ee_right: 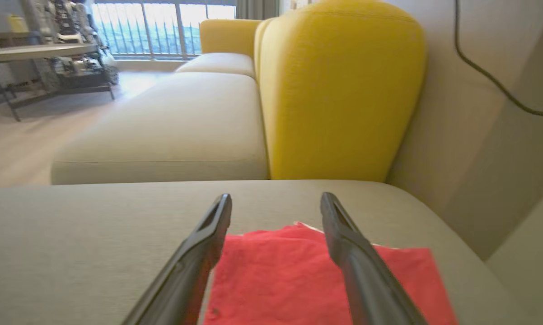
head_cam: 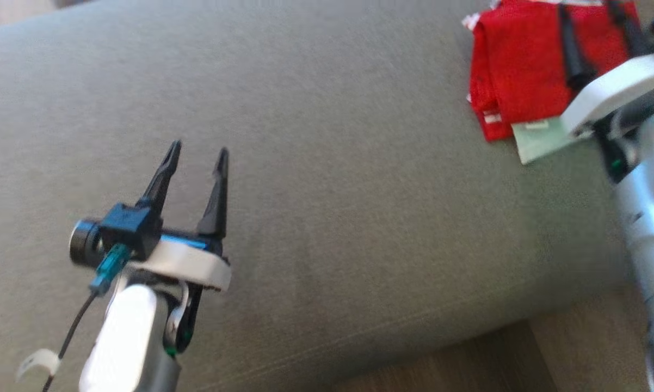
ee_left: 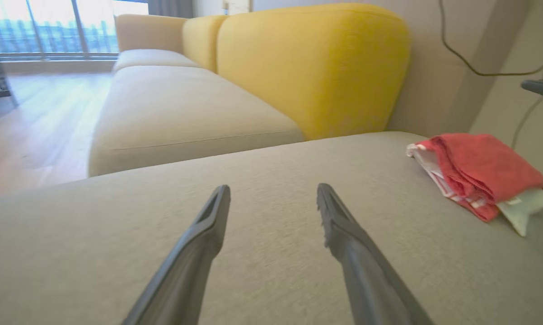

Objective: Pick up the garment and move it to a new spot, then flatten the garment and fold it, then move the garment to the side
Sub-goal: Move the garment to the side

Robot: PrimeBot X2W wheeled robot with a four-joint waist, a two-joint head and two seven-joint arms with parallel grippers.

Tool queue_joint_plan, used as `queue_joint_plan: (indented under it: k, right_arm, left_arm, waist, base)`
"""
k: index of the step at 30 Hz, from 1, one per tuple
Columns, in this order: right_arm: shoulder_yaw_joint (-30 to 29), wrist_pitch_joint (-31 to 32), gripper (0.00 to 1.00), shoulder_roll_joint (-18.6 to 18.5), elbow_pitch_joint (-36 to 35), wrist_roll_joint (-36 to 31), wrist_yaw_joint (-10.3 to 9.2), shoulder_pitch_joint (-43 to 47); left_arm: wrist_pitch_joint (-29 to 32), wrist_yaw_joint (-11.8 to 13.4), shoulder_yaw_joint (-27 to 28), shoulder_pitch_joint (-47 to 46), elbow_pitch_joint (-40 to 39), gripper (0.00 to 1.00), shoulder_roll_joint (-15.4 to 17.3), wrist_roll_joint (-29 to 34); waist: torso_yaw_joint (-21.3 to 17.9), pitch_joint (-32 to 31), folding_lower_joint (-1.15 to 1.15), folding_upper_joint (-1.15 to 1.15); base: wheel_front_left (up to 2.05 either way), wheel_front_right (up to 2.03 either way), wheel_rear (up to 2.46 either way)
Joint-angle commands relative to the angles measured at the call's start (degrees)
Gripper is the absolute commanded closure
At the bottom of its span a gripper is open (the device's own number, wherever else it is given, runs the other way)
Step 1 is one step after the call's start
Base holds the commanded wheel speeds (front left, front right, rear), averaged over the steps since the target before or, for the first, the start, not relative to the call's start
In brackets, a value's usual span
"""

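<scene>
The garment [head_cam: 517,71] is a red cloth, folded into a compact stack with a pale green layer poking out underneath. It lies at the far right of the grey cushion [head_cam: 327,179]. My right gripper [head_cam: 587,8] hovers over it with both fingers spread open and nothing between them. In the right wrist view the red garment [ee_right: 298,275] lies flat below the open right gripper [ee_right: 276,196]. My left gripper [head_cam: 199,149] is open and holds nothing, over bare cushion well to the left. From the left gripper [ee_left: 272,187] the garment [ee_left: 479,167] sits off to the right.
A yellow backrest [ee_left: 312,67] rises behind the cushion, with beige sofa seats [ee_left: 176,108] beyond it. A black cable [ee_right: 493,72] hangs on the wall to the right. Wooden floor [head_cam: 468,365] borders the cushion's near edge. A table [ee_right: 36,52] stands far off.
</scene>
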Motion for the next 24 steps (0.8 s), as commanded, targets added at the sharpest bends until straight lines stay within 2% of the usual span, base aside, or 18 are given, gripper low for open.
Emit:
queue_joint_plan:
  k: [1,6,11,15,18,24]
  right_arm:
    - [2.1,-0.2,0.0,1.1,-3.0,1.0,-0.03,1.4]
    - [5.7,0.1,0.0,2.0,-8.1,3.2,-0.03,8.5]
    - [5.9,-0.1,0.0,2.8,-14.1,3.9,-0.03,16.6]
    - [4.1,-0.3,0.0,4.8,-18.4,2.1,-0.03,23.8]
    - [2.0,-0.4,0.0,6.9,-21.5,0.4,-0.03,29.5]
    - [-1.3,-0.5,0.0,9.8,-27.6,-3.2,-0.03,38.7]
  left_arm:
    - [-0.6,0.5,2.7,0.4,-1.7,0.0,0.2,-0.9]
    - [-0.7,1.3,5.3,4.8,-4.0,0.0,-0.4,-2.5]
    - [-0.7,1.9,7.1,9.0,-5.8,0.0,-1.1,-2.9]
    - [-0.7,2.0,8.7,11.8,-6.6,0.0,-1.6,-3.6]
    - [-0.7,0.6,8.8,13.8,-7.0,0.0,-1.9,-4.2]
    - [-0.7,0.1,9.5,17.0,-7.3,0.0,-2.2,-2.8]
  waist:
    - [4.7,-4.9,0.01,0.0]
    - [8.9,-9.0,0.01,0.0]
    - [12.4,-11.7,0.01,0.0]
    - [14.5,-13.7,0.01,0.0]
    - [15.6,-14.9,0.01,0.0]
    - [16.9,-16.3,0.01,0.0]
  base:
    - [0.0,0.0,0.0]
    - [0.0,0.0,0.0]
    - [0.0,0.0,0.0]
    - [0.0,0.0,0.0]
    - [0.0,0.0,0.0]
    - [0.0,0.0,0.0]
